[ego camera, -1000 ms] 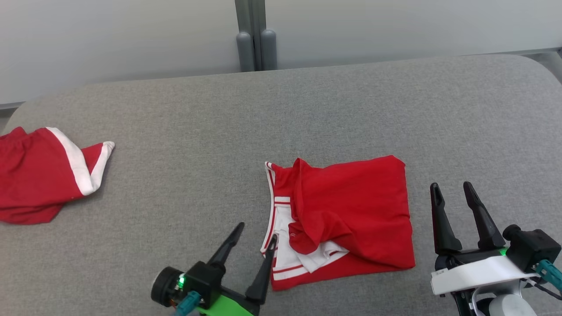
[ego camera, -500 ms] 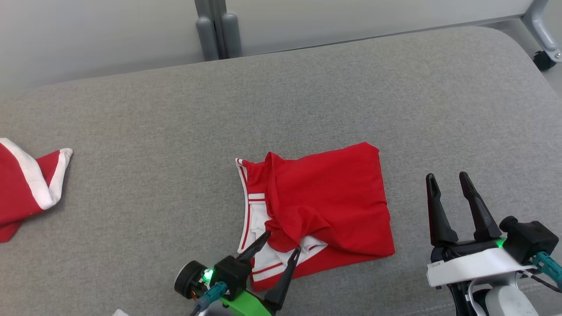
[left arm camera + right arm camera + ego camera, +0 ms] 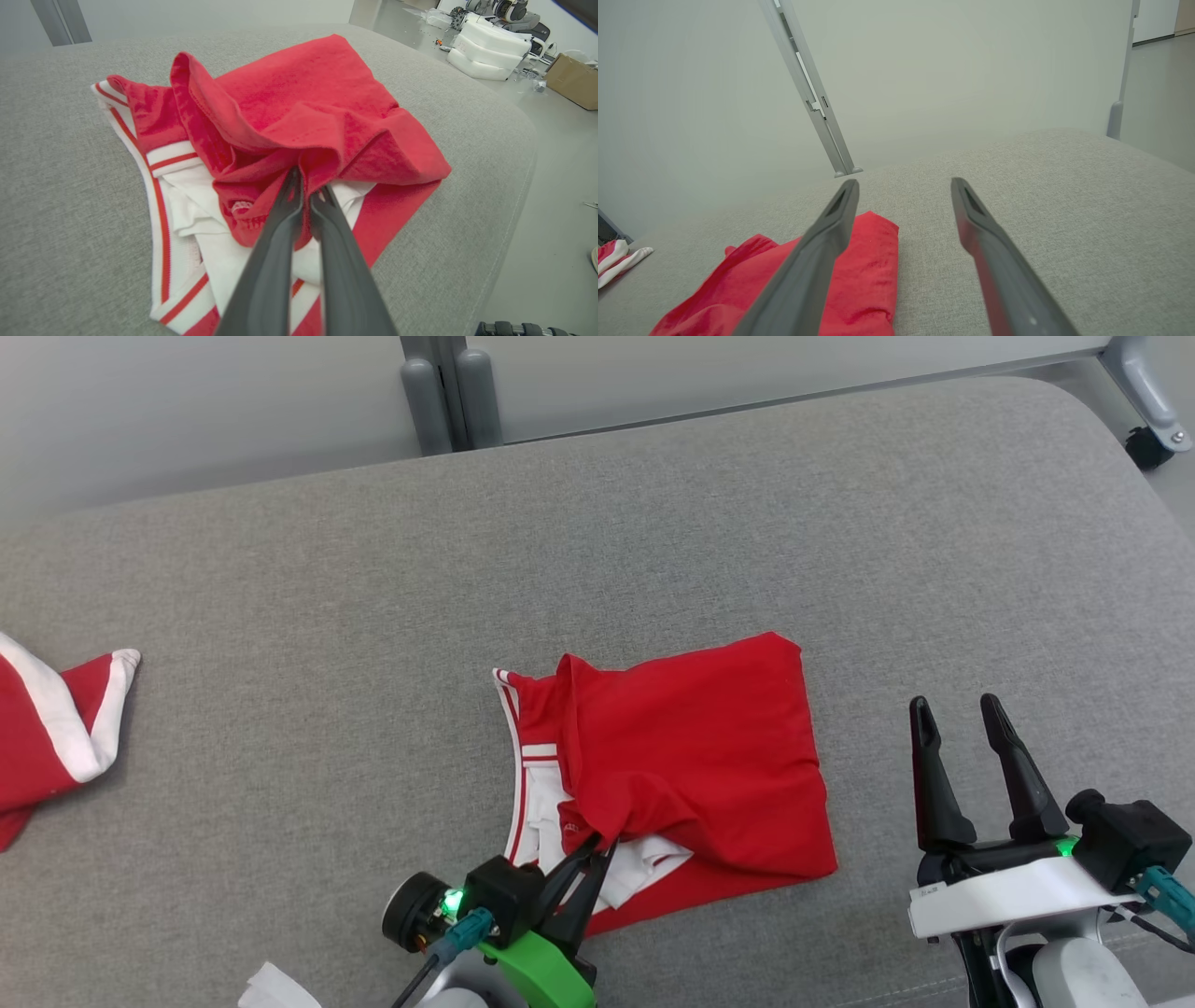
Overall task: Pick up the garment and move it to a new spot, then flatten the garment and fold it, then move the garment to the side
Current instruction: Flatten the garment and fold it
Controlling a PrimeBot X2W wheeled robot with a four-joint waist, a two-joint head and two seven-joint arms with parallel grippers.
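Grey fabric-covered bench (image 3: 280,569) carries the red-and-white cloth garment (image 3: 709,747), folded, near its middle. The left tool (image 3: 597,847) is clenched on its near red fold; the right tool (image 3: 955,705) stands released nearby, not touching. Judgement: folding appears not quite done; the tidying is left.

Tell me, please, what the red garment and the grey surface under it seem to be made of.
The red garment: soft knit cloth, probably cotton or a blend, matte; it drapes in loose folds and shows stitched hems and white trim. The grey surface: woven upholstery fabric over padding, it seems, matte; a coarse flecked weave shows and its edge is rounded.
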